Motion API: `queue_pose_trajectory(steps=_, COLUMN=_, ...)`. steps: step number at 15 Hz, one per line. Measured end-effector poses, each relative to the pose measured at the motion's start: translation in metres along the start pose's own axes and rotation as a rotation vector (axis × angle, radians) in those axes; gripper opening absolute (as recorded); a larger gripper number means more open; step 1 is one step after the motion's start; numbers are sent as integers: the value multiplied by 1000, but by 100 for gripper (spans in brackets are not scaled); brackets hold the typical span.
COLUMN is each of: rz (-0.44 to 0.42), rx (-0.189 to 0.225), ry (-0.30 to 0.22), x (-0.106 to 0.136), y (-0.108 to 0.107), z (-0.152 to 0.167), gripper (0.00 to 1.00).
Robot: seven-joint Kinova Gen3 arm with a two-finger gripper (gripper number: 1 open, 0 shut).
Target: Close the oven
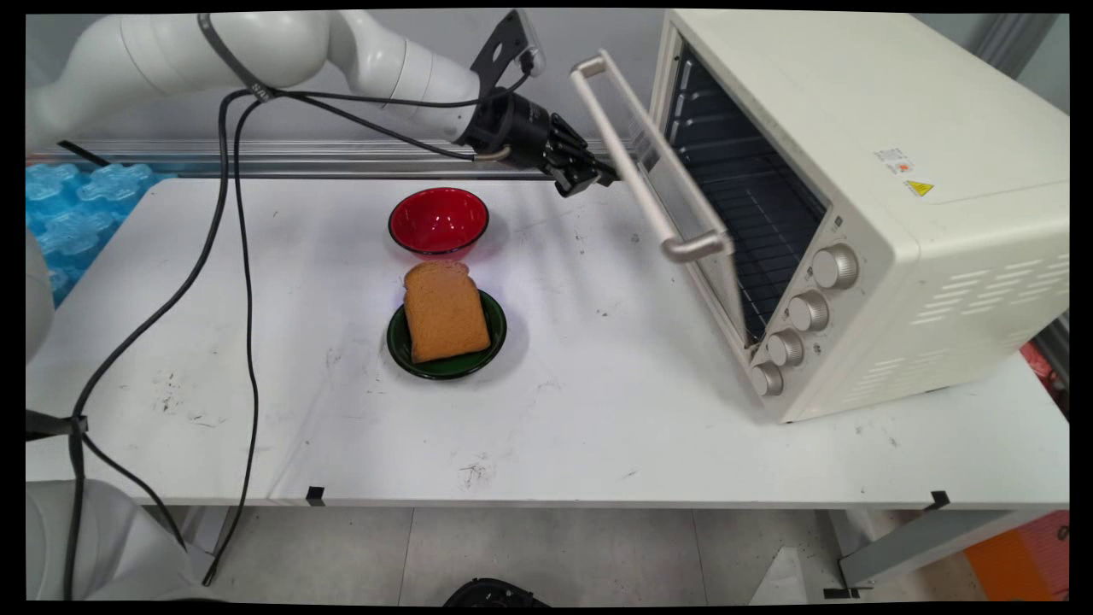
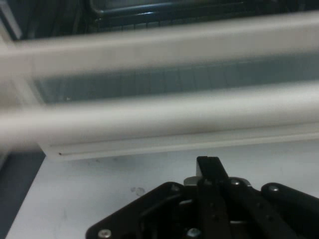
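My black gripper [image 1: 604, 175] is shut with nothing in it, held above the table's far side. Its tips sit right by the outer face of the toaster oven's door [image 1: 683, 196], under the far half of the pale handle [image 1: 636, 158]; whether they touch, I cannot tell. The door stands partly open and tilts outward from the cream toaster oven [image 1: 897, 171]. In the hand view the shut fingers [image 2: 212, 169] point at the door's glass [image 2: 159, 79], with blurred pale bars across it above and below.
A red bowl [image 1: 439, 222] stands on the white table [image 1: 598, 410] to the gripper's lower left. Nearer the front, a slice of toast [image 1: 444, 312] lies on a green plate [image 1: 448, 363]. Black cables [image 1: 243, 282] hang over the table's left part.
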Motion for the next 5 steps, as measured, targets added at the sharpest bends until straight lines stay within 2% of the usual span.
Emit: queue_pose_trajectory(steps=5, rz=-14, rx=14, ry=-43, x=3, y=-2, z=-6, gripper=0)
